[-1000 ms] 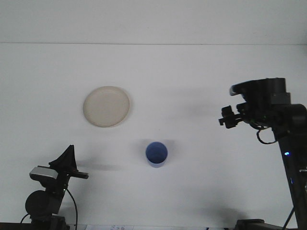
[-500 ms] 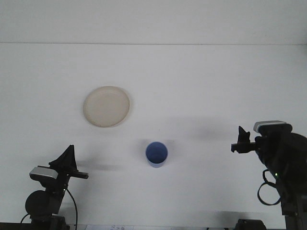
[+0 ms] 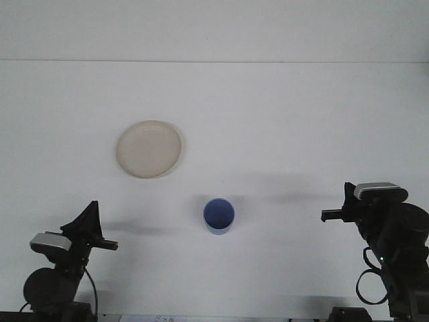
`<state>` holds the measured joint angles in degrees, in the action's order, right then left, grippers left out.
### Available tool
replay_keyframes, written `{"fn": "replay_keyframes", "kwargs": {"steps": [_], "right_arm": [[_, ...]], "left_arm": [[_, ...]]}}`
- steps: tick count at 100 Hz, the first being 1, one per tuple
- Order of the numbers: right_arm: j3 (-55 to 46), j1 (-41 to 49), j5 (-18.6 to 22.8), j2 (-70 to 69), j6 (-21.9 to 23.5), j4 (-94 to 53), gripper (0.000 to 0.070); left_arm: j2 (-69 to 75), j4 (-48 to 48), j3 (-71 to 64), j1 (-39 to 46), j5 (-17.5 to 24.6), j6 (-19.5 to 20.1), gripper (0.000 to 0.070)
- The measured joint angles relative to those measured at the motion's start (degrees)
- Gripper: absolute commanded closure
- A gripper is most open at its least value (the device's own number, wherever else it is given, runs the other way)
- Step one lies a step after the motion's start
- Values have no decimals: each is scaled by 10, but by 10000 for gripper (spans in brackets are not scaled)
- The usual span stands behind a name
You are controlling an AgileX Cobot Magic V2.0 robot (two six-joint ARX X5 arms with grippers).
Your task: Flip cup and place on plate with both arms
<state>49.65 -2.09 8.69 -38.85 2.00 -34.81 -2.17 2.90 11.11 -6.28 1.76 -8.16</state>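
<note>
- Between the two claws, on the white table, stands the blue cup with its mouth up; it looks empty, only blue showing inside.
- Left claw sits low at the near left edge, its dark fingers making a pointed wedge – whether they are parted or closed, I cannot tell. The cup is to its right and a little farther out, well apart from it.
- Right claw sits low at the near right edge, aimed outward rather than at the cup, which lies off to its left, well apart. It stands nearly closed.
- Neither claw touches anything – the cup is not yet gripped.
- My reading: the step in hand is the reach. It would go best with one claw coming in level at the cup's side wall, gripping mid-height so the cup does not tip or skid.
- The cream plate lies beyond the left claw, farther out and slightly right, with nothing on it.
</note>
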Motion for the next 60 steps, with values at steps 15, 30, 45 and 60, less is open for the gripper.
{"fn": "replay_keyframes", "kwargs": {"steps": [15, 30, 45, 60], "right_arm": [[0, 0, 0, 0, 0, 0, 686], [0, 0, 0, 0, 0, 0, 686], [0, 0, 0, 0, 0, 0, 685], [0, 0, 0, 0, 0, 0, 686]], "left_arm": [[-76, -89, 142, 0, -3, -15, 685], [-223, -251, 308, 0, -1, -33, 685], [-388, -426, 481, 0, 29, -14, 685], [-537, -526, 615, -12, 101, 18, 685]]}}
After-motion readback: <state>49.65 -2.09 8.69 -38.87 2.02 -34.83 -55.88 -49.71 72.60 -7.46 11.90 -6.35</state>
